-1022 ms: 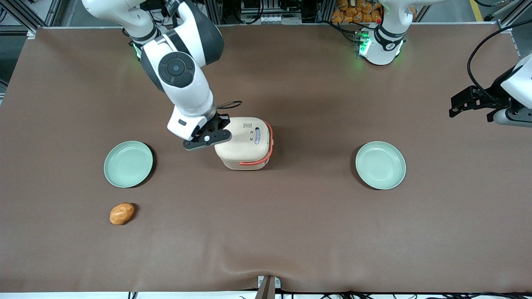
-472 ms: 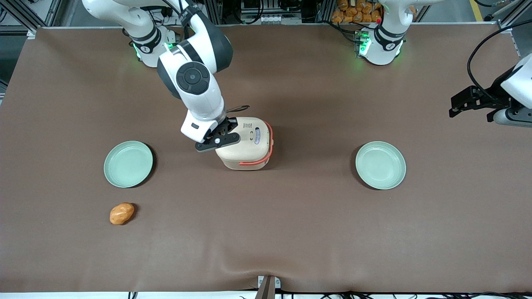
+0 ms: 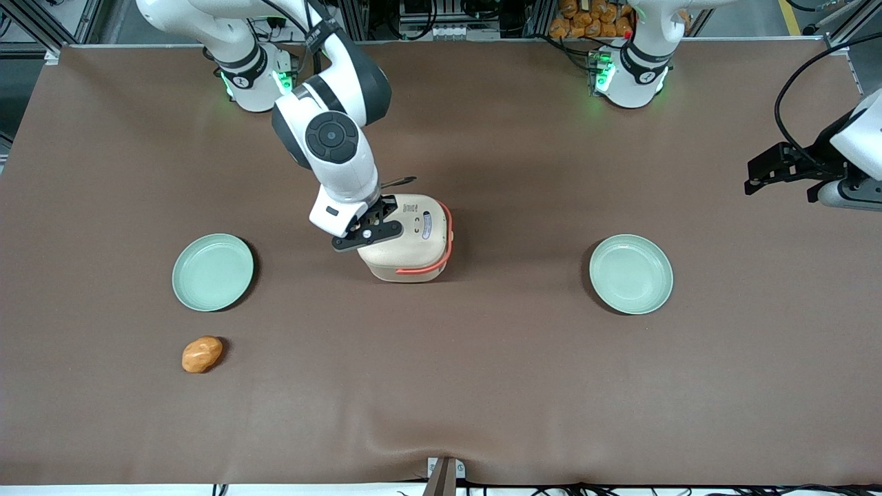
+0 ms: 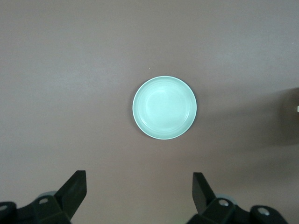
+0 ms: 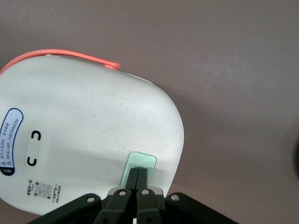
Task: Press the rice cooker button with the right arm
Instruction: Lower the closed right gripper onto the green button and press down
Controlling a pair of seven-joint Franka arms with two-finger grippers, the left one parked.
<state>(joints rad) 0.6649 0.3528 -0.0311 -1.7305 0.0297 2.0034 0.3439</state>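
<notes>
Mid-bench sits the closed rice cooker (image 3: pixel 406 238), the right arm's tool (image 5: pixel 138 183) pressed together, fingertips on its pale green button (image 5: pixel 138 167), between two empty green plates (image 3: pixel 213 271) (image 3: pixel 630 273).

No lettering can be read anywhere. The rice cooker (image 5: pixel 84 140) lid carries an oval sticker (image 5: pixel 9 142) and a small printed label (image 5: pixel 41 191) (its characters too fine to make out), near the gripper (image 5: pixel 138 179)

Tool (image 3: pixel 375 227) over rice cooker (image 3: pixel 408 238) lid (cream, coral handle), plates flanking
</notes>
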